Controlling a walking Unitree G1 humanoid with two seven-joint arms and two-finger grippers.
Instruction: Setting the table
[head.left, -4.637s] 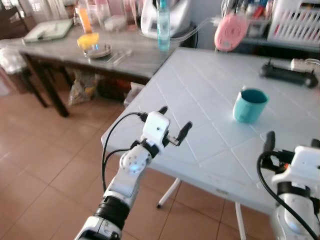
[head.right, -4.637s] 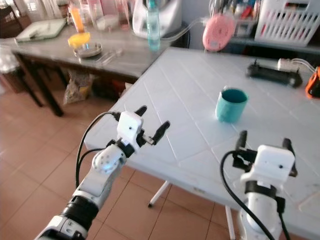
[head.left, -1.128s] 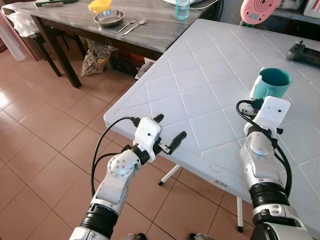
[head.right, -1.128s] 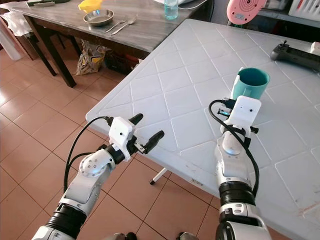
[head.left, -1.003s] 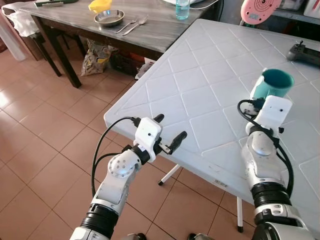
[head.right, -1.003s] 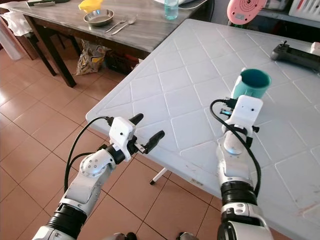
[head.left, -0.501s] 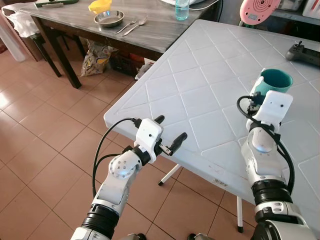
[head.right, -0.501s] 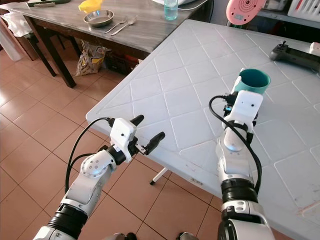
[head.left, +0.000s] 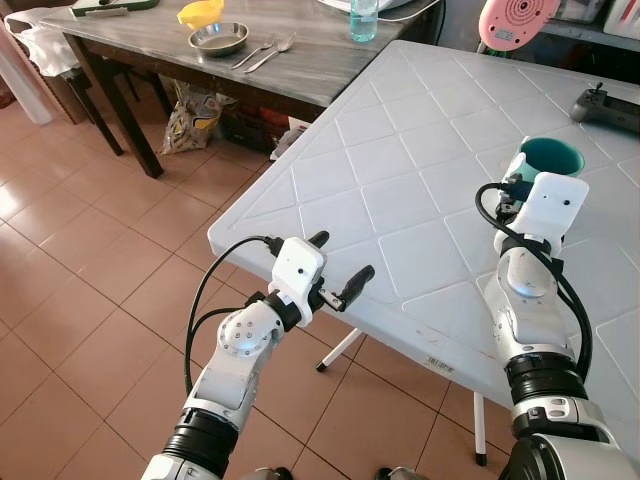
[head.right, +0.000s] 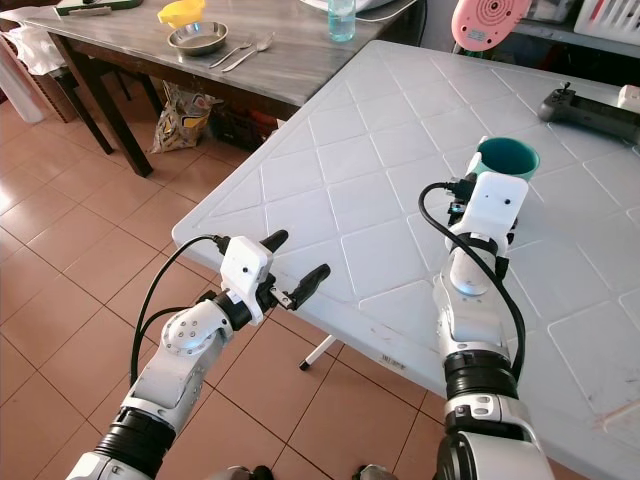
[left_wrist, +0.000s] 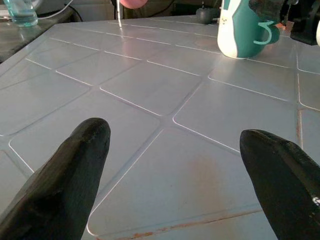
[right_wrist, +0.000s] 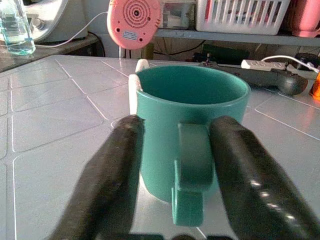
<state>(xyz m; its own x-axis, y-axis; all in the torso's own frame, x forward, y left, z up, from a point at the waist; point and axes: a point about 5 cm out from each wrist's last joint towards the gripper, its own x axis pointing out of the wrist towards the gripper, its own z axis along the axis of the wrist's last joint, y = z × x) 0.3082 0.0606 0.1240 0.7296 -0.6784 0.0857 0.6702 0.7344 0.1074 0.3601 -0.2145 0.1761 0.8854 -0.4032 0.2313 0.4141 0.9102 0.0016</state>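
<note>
A teal mug (head.left: 551, 157) with a white patch stands upright on the white tiled-pattern table (head.left: 400, 200), toward its right side. My right gripper (right_wrist: 175, 127) is open right in front of the mug, one black finger (right_wrist: 112, 165) on each side of the handle (right_wrist: 192, 170), which faces the wrist. I cannot tell whether the fingers touch the mug. My left gripper (head.left: 341, 255) is open over the table's near left edge, with nothing between its fingers. The mug (left_wrist: 242, 30) appears far across the table in the left wrist view.
A dark wooden table at the back left carries a metal bowl (head.left: 218, 36), a yellow object (head.left: 200, 12), spoons (head.left: 265, 50) and a bottle (head.left: 365, 18). A pink fan (head.left: 518, 20) and a black controller (head.left: 605, 105) sit at the white table's far side. Brown tiled floor (head.left: 80, 280) lies to the left.
My right gripper has slid forward over the table toward the mug, until its fingers flank the handle. The left arm has moved down.
</note>
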